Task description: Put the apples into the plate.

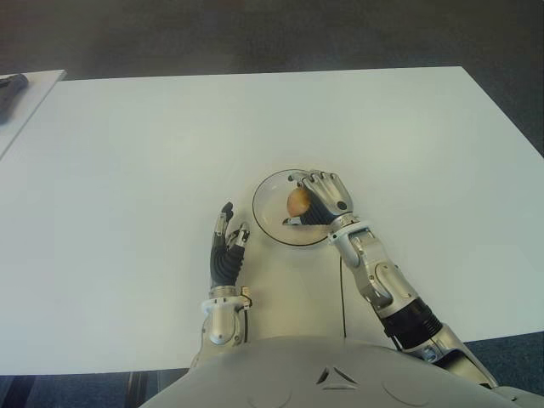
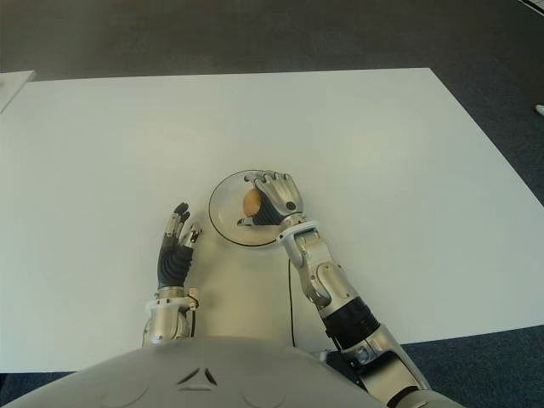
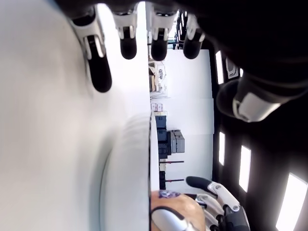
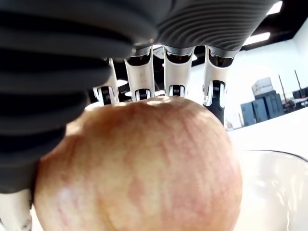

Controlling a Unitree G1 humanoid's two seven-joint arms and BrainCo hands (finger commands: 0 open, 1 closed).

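A: The right hand's fingers (image 4: 144, 82) are curled around the apple (image 1: 297, 201), which sits over the plate (image 1: 265, 211).

B: The apple looks firm and smooth, probably a little slippery, so a wrap around its widest part suits it.

A: The left hand (image 1: 227, 251) shows beside the plate, on its left, over the counter (image 1: 127, 170), fingers spread and empty.

White table (image 1: 170, 136), dark object (image 1: 10, 89) at far-left edge.
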